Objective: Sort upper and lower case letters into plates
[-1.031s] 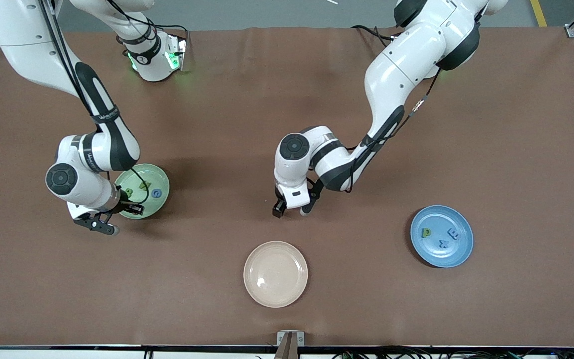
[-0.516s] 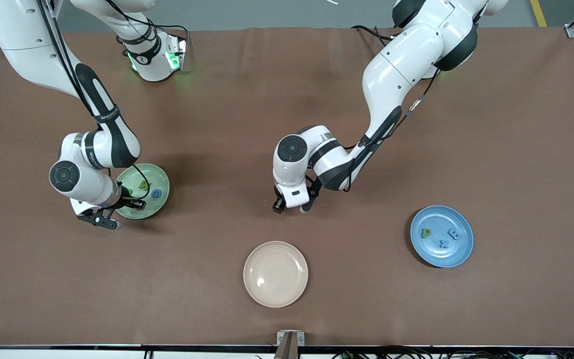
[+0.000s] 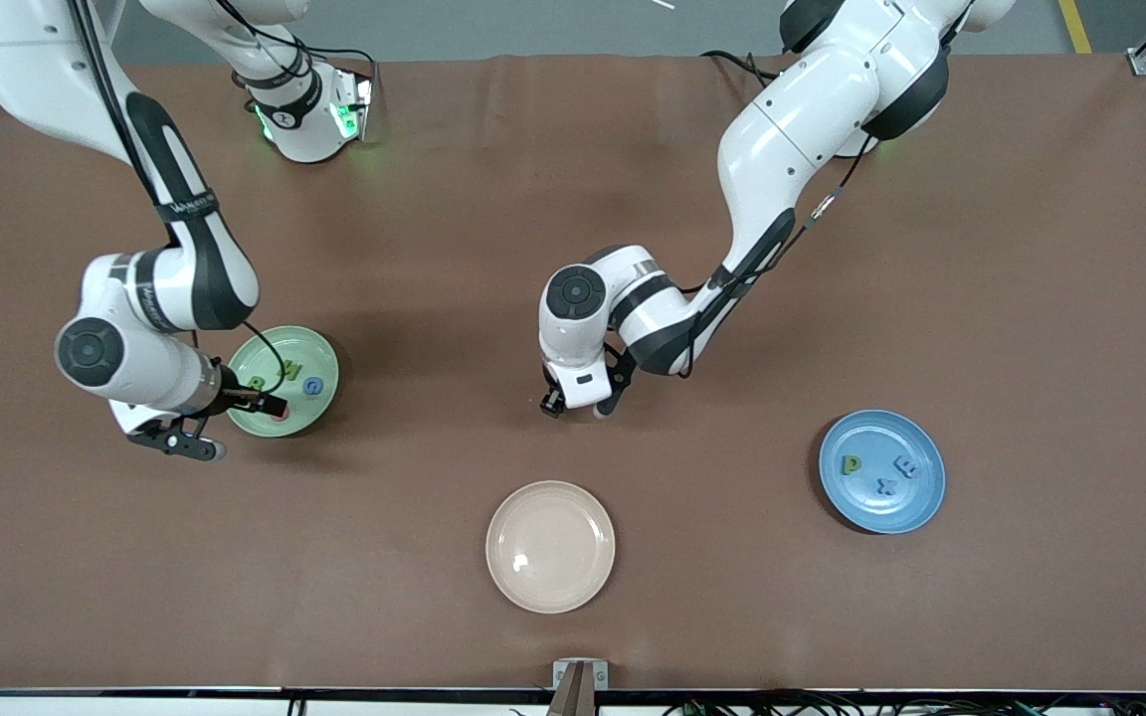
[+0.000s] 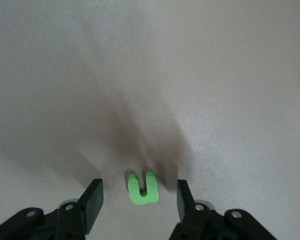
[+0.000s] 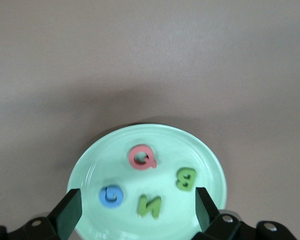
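My left gripper [image 3: 576, 408] hangs low over the middle of the table and stands open. A small green letter u [image 4: 143, 189] lies flat on the table between its fingers [image 4: 94, 196], touching neither; the hand hides it in the front view. My right gripper [image 3: 180, 443] is open above the edge of the mint green plate [image 3: 319, 353] with nothing in it. That plate [image 5: 90, 165] holds a red-pink Q [image 5: 141, 156], a green B [image 5: 186, 179], a green N [image 5: 150, 205] and a blue G [image 5: 111, 195]. The blue plate [image 3: 916, 512] holds a green P [image 3: 850, 464], a blue E [image 3: 903, 464] and a blue x [image 3: 886, 486].
A cream-beige plate [image 3: 550, 546] with nothing in it sits nearest the front camera, between the two other plates. The left arm's forearm [image 3: 782, 149] reaches to the table's middle. Brown table surface lies all around the plates.
My right gripper has opened and drawn back from the mint plate, where the red-pink Q now lies. My left gripper has sunk toward the table and its fingers have narrowed around the u.
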